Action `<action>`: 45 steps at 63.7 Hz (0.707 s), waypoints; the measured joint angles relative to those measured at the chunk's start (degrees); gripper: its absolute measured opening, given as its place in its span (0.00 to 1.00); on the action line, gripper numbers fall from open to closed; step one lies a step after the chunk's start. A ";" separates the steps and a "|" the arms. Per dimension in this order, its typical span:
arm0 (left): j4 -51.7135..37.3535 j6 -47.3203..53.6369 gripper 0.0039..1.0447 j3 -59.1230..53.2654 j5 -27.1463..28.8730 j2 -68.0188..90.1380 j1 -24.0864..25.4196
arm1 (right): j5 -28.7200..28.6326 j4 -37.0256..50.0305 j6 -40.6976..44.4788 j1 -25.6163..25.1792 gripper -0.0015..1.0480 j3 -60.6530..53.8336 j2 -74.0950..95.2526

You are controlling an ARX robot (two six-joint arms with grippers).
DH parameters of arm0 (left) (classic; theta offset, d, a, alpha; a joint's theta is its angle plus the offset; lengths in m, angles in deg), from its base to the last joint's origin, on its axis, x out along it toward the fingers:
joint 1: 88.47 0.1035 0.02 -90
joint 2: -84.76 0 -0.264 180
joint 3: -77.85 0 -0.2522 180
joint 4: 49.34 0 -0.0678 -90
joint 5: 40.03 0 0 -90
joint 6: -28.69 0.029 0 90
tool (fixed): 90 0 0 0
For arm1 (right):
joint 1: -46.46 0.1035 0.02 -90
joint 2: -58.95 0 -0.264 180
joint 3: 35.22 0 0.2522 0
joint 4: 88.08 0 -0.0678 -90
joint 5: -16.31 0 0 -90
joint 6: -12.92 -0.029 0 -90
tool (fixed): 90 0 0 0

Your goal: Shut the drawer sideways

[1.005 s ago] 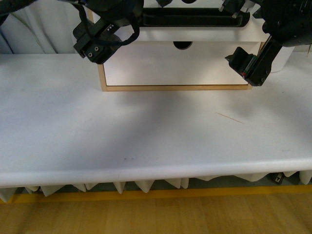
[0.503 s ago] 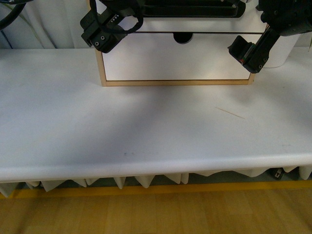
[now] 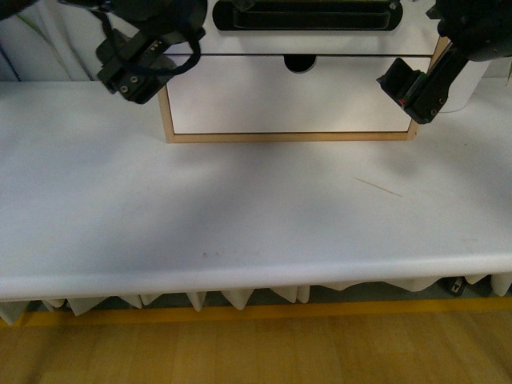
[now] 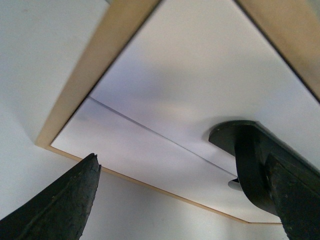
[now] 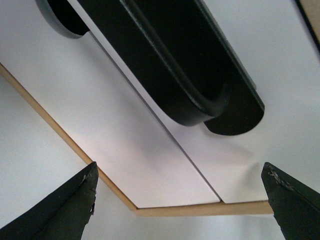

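The drawer [image 3: 240,40] is the upper white front with a long black bar handle [image 3: 304,14]. It sits flush in the wood-framed cabinet [image 3: 288,137]. A semicircular notch [image 3: 301,62] lies at the seam beneath it. My left gripper [image 3: 128,76] is open and empty, just left of the cabinet's left edge. My right gripper [image 3: 412,92] is open and empty at the cabinet's right edge. The left wrist view shows the drawer [image 4: 200,75], its handle [image 4: 245,160] and the open left gripper [image 4: 185,210]. The right wrist view shows the handle [image 5: 165,65] and the open right gripper [image 5: 180,210].
The cabinet stands at the back of a white table [image 3: 240,224]. A plain lower drawer front [image 3: 280,104] sits under the seam. A thin stick-like mark [image 3: 378,186] lies on the table right of centre. A white round container [image 3: 468,80] stands behind the right gripper.
The drawer front has gone back from sticking out to flush with the cabinet. My left gripper has moved left, off the cabinet's front corner. My right gripper stays near the right edge.
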 joint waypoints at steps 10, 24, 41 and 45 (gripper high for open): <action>-1.16 1.25 0.95 -8.17 0.74 -6.75 0.74 | -0.96 2.84 -2.45 -0.15 0.91 -7.80 -7.58; -1.70 5.29 0.95 -23.85 6.67 -20.37 1.33 | -2.32 3.83 -7.37 -1.77 0.91 -21.99 -22.97; 5.18 6.32 0.95 -41.99 13.64 -43.71 2.25 | -4.26 -1.77 -13.81 -6.60 0.91 -38.99 -47.01; 9.09 6.12 0.95 -45.59 16.52 -49.83 2.14 | -4.81 -4.37 -15.56 -8.41 0.91 -42.07 -53.00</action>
